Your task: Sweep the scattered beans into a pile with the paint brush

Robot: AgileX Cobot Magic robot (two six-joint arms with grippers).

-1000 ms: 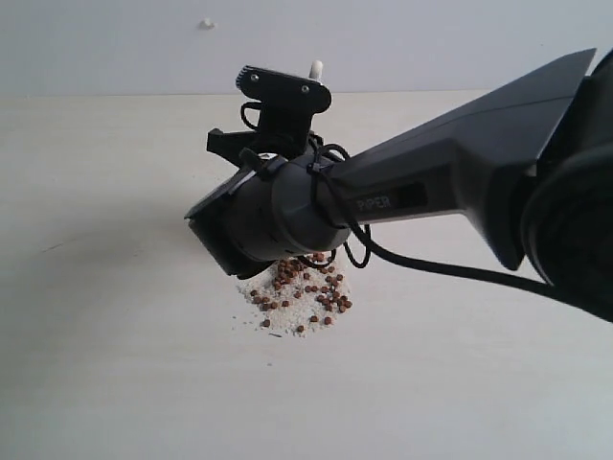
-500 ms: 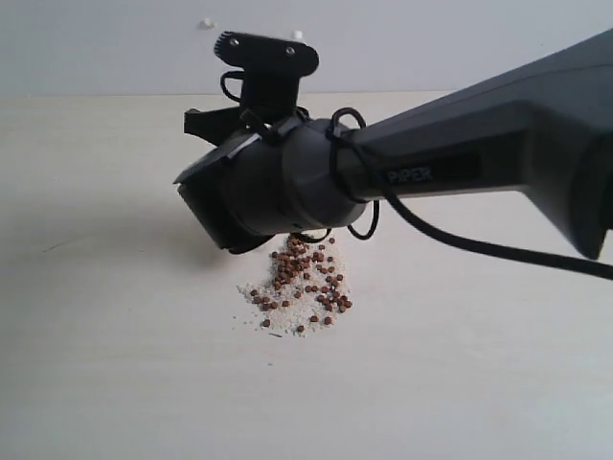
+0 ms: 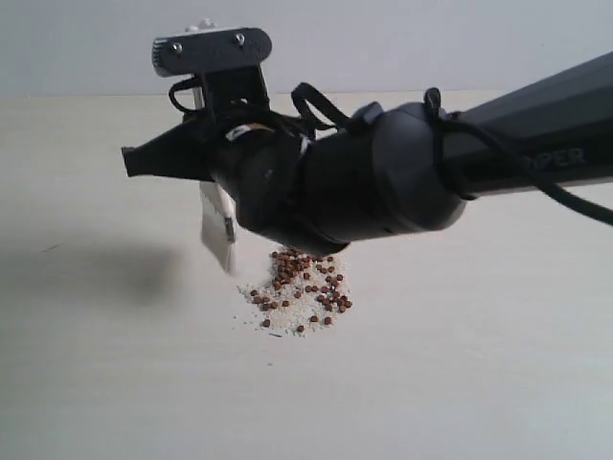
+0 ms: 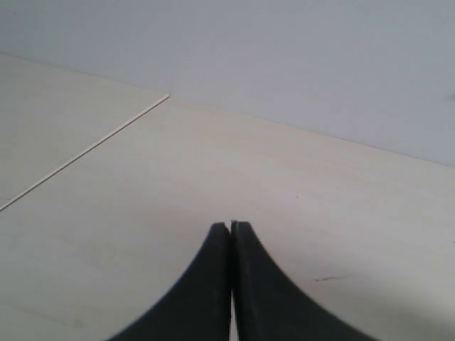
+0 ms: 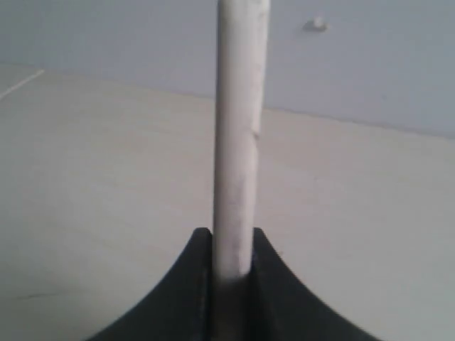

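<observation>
The beans (image 3: 302, 287) lie in a loose heap of reddish-brown dots on pale crumbs at the table's middle. My right gripper (image 3: 153, 161) hangs above and to the left of the heap, shut on the paint brush (image 3: 218, 230). The brush stands roughly upright, and its blurred lower end hangs just left of the heap. In the right wrist view the pale handle (image 5: 234, 142) shows edge-on, clamped between the black fingers. My left gripper (image 4: 231, 226) is shut on nothing over bare table; it does not appear in the exterior view.
The pale wooden table (image 3: 115, 383) runs back to a grey wall. The right arm's dark body (image 3: 460, 172) and its cable cross the right half of the exterior view. A thin seam (image 4: 85, 153) cuts the tabletop near the left gripper.
The right arm has swung left and toward the camera, carrying the brush off the heap. The brush's lower end now shows to the left of the beans. The heap looks unchanged.
</observation>
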